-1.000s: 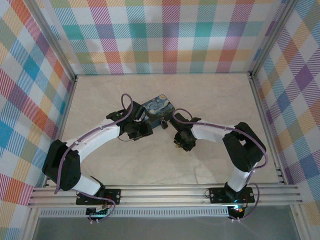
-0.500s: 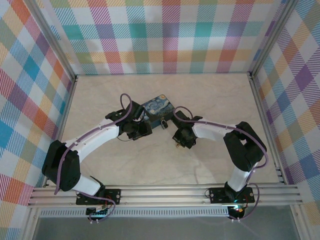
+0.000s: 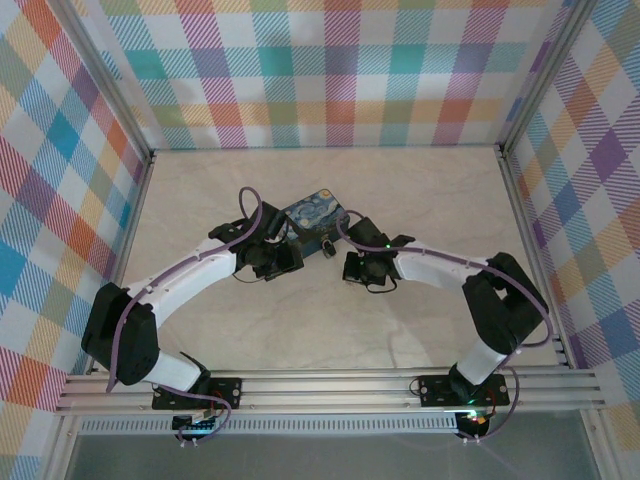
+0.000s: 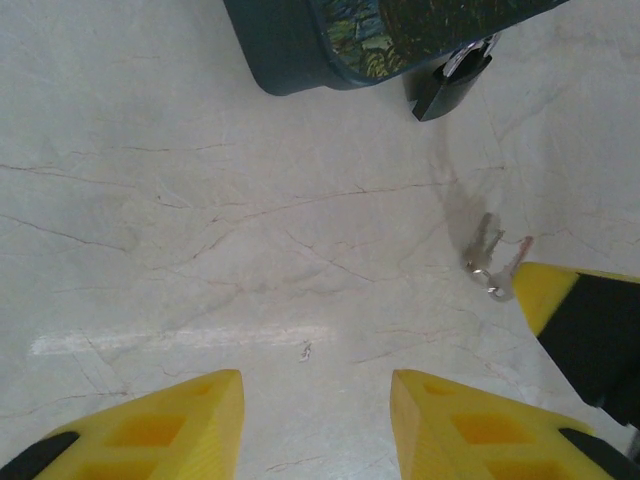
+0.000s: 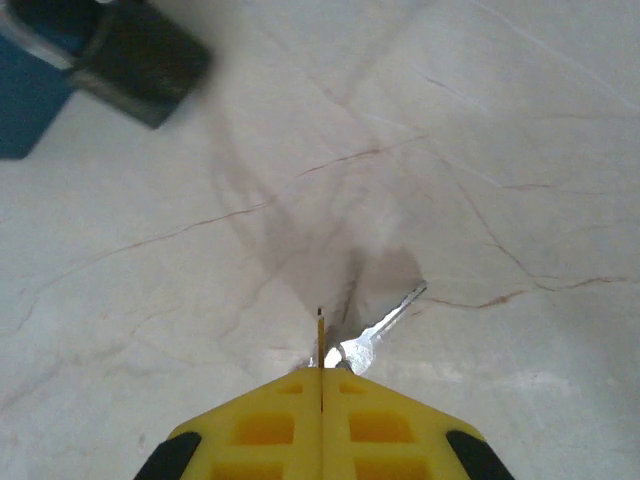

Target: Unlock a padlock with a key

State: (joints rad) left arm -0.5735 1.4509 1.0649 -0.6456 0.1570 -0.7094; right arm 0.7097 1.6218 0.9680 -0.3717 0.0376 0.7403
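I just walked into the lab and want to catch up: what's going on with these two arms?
The right gripper is shut at the head of the small key just above the table, apparently pinching it. The padlock sits at the edge of the painted tin, and neither gripper is touching it. The left gripper hovers open near the tin, holding nothing.

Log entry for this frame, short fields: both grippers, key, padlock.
left gripper: jaws open, nothing between them, above bare table
right gripper: jaws shut on the key
key: sticks out beyond the jaws, not in the lock
padlock: against the tin, apart from the key
task stage: key grasped, padlock not yet reached
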